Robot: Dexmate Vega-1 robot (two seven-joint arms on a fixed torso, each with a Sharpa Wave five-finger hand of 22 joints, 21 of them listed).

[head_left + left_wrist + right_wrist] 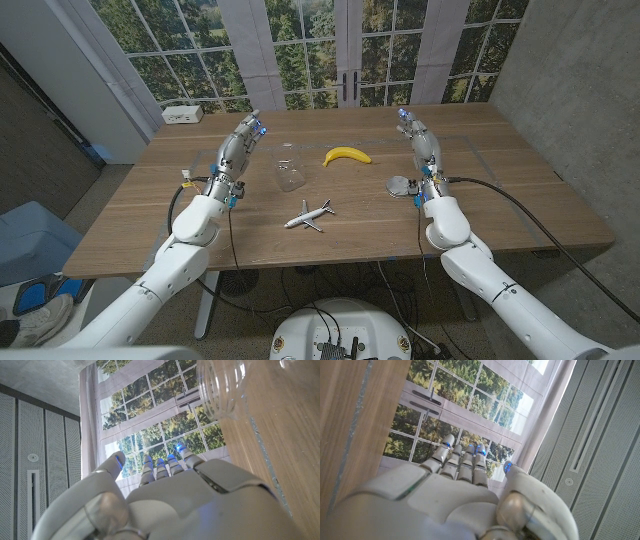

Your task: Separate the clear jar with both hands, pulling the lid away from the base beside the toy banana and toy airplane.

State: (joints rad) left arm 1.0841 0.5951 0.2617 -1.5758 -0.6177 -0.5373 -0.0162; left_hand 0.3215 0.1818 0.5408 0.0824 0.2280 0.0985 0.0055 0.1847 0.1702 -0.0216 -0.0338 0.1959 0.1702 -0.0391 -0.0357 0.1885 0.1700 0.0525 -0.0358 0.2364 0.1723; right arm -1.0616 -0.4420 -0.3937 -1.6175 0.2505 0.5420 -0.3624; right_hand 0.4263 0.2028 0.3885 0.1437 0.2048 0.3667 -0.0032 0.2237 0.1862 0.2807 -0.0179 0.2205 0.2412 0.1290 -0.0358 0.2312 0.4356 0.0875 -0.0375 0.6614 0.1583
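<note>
Holding both hands above table [520,215], holding nothing: our left hand [238,150] left of jar [290,168], fingers straight and apart; our right hand [420,142] at right, fingers extended. Jar base stands mid-table, near banana [347,154], plane [309,215] in front. Lid [398,185] lies just beside our right wrist, well apart from base.

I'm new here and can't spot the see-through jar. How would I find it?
Look at the middle of the wooden table. Left of the yellow toy banana and behind the white toy airplane stands the clear jar. It alone is transparent, so the wood shows through.
</note>
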